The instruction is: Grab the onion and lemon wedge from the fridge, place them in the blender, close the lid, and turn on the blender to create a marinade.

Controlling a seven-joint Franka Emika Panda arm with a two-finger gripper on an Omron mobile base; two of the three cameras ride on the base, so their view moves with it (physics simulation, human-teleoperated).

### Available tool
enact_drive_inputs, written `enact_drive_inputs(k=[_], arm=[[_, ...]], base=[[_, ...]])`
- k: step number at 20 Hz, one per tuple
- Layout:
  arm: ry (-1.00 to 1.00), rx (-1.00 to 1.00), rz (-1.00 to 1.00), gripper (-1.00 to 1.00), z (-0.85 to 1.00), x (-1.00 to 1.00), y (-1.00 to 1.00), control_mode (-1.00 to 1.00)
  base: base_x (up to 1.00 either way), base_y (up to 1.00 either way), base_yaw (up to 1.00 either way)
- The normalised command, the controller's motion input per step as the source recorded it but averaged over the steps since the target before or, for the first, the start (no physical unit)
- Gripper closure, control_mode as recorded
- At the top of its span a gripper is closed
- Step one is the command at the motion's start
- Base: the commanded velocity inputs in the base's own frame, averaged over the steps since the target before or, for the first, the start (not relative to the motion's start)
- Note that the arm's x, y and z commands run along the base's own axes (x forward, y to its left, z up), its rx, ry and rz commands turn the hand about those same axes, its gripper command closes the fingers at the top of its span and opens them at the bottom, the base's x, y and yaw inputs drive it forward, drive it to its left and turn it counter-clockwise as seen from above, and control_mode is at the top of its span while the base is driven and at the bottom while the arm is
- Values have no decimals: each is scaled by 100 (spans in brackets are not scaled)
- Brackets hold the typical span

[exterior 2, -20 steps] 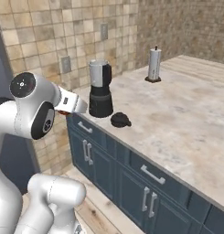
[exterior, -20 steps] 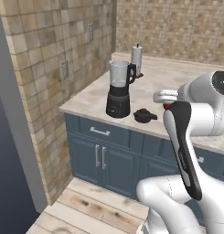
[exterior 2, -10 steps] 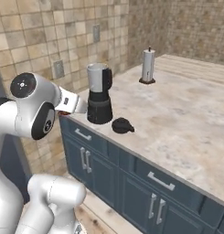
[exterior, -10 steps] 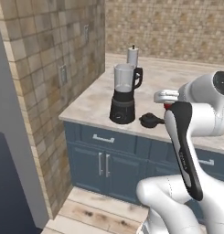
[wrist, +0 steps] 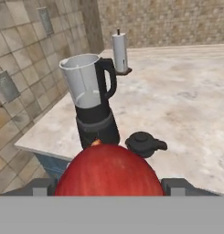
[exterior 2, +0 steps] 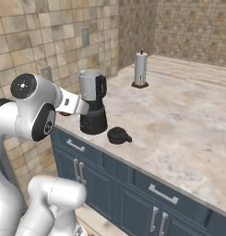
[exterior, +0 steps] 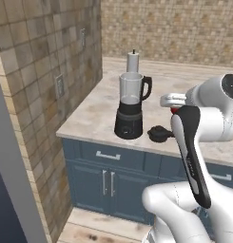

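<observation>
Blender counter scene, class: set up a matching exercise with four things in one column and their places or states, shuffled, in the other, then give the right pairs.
Things:
1. onion
2. lid
3. blender
4. paper roll

Places or states:
A. upright at the far back of the counter
B. lying on the counter beside the black base
C. held between the fingers
D. standing near the counter's front edge, jar mouth uncovered

Pairs: 1-C, 2-B, 3-D, 4-A
</observation>
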Motion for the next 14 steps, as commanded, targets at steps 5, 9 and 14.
enact_drive_inputs(k=[5,9,14], arm=[[0,0,0,100,0,0,0,100],[0,0,0,100,0,0,0,100],[0,0,0,100,0,0,0,100]], base=[[56,24,-17],[58,21,-14],[52,9,-12]])
